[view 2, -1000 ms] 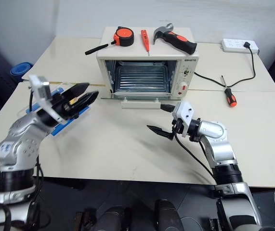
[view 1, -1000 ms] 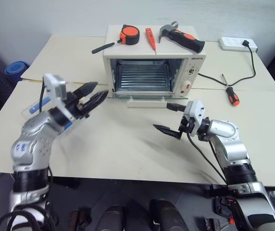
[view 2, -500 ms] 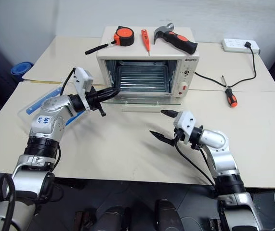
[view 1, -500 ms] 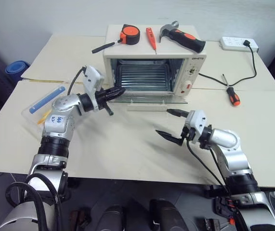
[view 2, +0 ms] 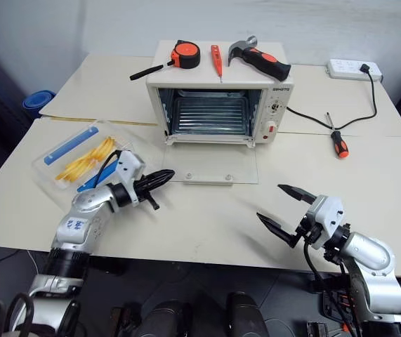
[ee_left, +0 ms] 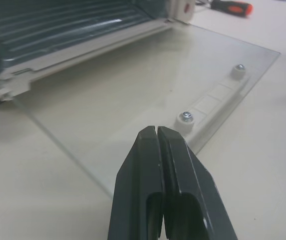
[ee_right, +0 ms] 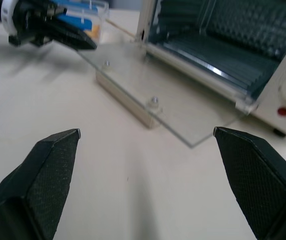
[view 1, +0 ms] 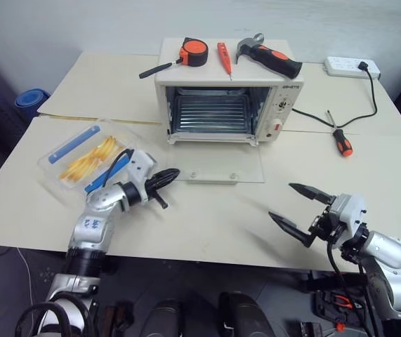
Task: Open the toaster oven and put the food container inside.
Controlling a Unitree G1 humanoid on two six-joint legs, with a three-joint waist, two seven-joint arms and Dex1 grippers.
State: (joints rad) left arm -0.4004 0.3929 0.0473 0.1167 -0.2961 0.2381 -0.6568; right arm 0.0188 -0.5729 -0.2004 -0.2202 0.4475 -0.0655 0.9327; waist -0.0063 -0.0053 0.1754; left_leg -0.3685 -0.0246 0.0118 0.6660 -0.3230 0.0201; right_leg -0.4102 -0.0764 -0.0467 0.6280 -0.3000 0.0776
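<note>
Oven: toaster oven [view 1: 228,98] upper centre, glass door [view 1: 221,166] flat on table, open; rack bare.
Box: food container [view 1: 81,156] left of frame, not yet moved.
L grip: left gripper [view 1: 168,175] clenched, empty, at door's left corner.
R grip: right gripper [view 1: 300,207] released wide, lower right.
Left to do: lift box, slide in.
Room: bare table centre; door edge juts.

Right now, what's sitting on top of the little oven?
On top of the toaster oven lie an orange tape measure, a red screwdriver, a hammer and a black-handled tool. Nothing covers them.
</note>
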